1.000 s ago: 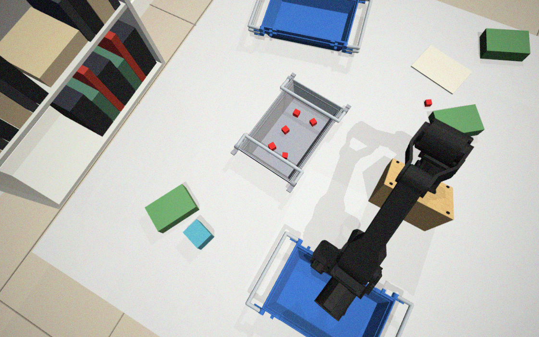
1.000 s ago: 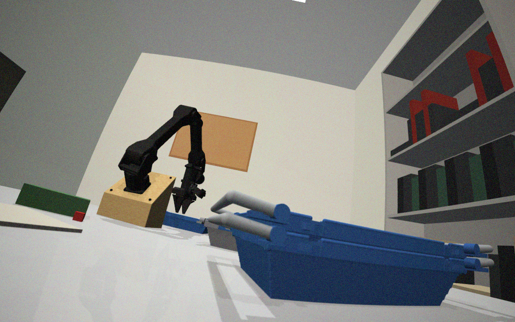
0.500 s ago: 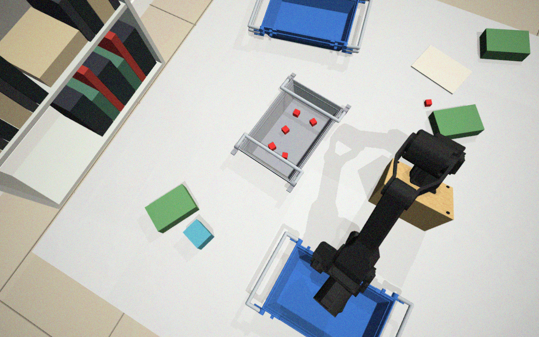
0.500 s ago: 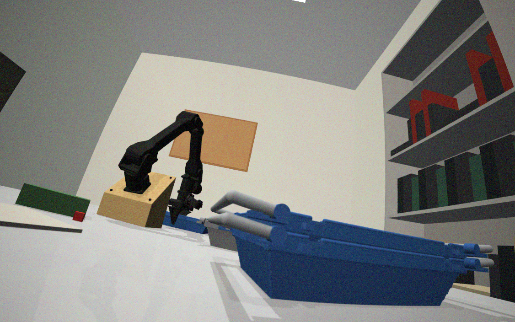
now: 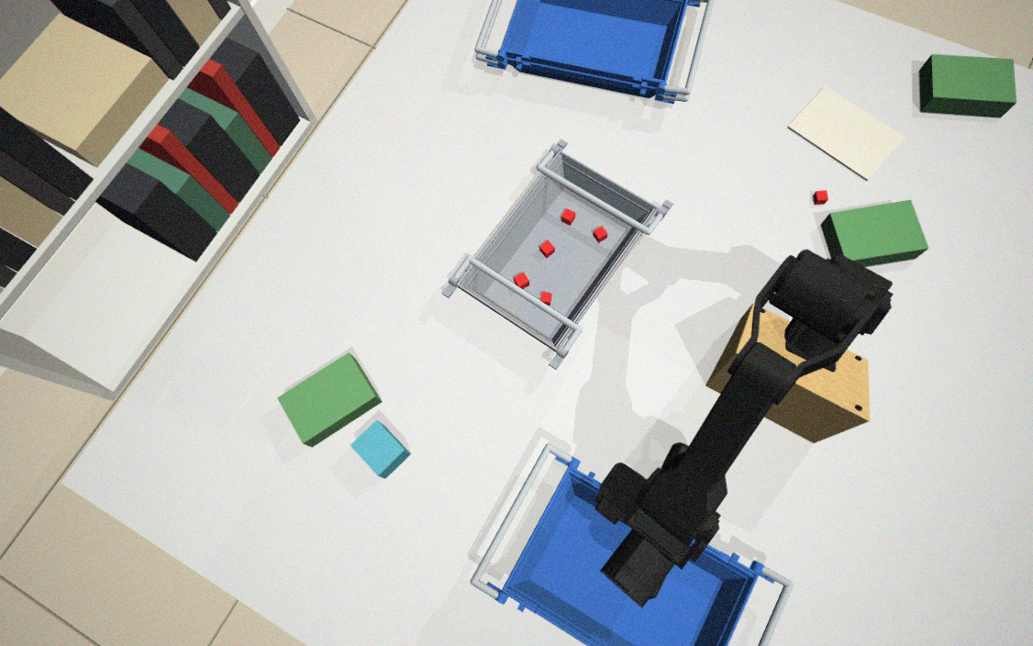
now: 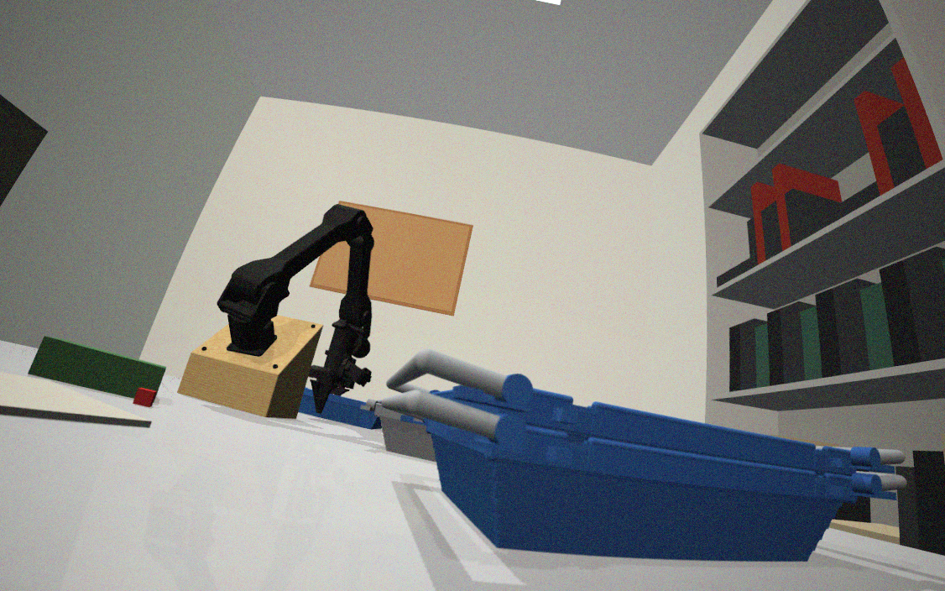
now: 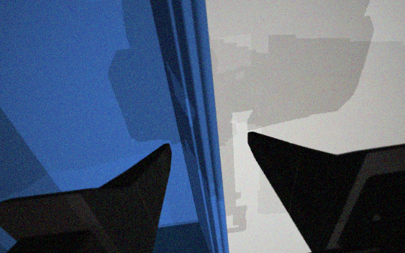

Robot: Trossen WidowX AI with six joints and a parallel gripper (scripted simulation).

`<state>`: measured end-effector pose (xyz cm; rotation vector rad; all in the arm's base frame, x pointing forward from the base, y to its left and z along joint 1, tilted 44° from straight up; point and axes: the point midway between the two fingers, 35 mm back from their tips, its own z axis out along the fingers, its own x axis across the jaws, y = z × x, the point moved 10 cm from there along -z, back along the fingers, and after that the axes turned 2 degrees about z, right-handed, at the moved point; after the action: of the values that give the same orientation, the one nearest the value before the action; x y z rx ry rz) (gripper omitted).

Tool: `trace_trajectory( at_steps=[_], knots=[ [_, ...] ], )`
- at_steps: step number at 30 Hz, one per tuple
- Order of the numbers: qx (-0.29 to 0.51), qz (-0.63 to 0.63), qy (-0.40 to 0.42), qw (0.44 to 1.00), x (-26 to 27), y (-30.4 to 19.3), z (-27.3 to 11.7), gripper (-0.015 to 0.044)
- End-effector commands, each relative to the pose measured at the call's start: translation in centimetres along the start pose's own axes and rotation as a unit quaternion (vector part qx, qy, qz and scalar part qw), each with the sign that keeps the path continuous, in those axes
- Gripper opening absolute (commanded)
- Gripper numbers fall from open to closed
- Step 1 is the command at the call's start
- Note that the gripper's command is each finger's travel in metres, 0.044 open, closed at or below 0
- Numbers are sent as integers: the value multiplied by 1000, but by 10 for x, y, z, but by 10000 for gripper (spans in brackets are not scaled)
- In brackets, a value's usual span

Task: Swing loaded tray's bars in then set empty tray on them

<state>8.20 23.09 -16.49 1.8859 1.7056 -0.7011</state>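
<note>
The loaded tray (image 5: 464, 290) (image 6: 406, 438) is grey, with several red blocks (image 5: 547, 249) on its floor. Both its wire bars lie across its top, one bar (image 5: 609, 206) near the upper end and one bar (image 5: 496, 277) near the lower end. The empty blue tray (image 5: 557, 553) (image 6: 347, 412) (image 7: 75, 108) stands at the front, its bars out past its ends. My gripper (image 5: 637, 571) (image 6: 321, 405) (image 7: 208, 142) is open and points down at this tray's long wall on the base side. In the wrist view the wall runs between the fingers, with a gap on each side.
Two nested blue trays (image 5: 593, 39) (image 6: 645, 499) stand beyond the grey tray. Green blocks (image 5: 332, 396) (image 5: 873, 232) (image 5: 970, 83), a cyan block (image 5: 378, 447), a loose red block (image 5: 820, 196) and a cream plate (image 5: 846, 132) lie around. A shelf (image 5: 63, 296) stands at the left.
</note>
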Motion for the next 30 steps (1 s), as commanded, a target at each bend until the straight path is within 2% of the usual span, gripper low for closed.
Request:
trace_trajectory(
  at_steps=[1, 3, 30],
  knots=[
    [-1, -2, -1, 1000, 0, 0, 1, 249],
    [-1, -2, -1, 1000, 0, 0, 1, 220],
    [-1, -2, -1, 1000, 0, 0, 1, 40]
  ],
)
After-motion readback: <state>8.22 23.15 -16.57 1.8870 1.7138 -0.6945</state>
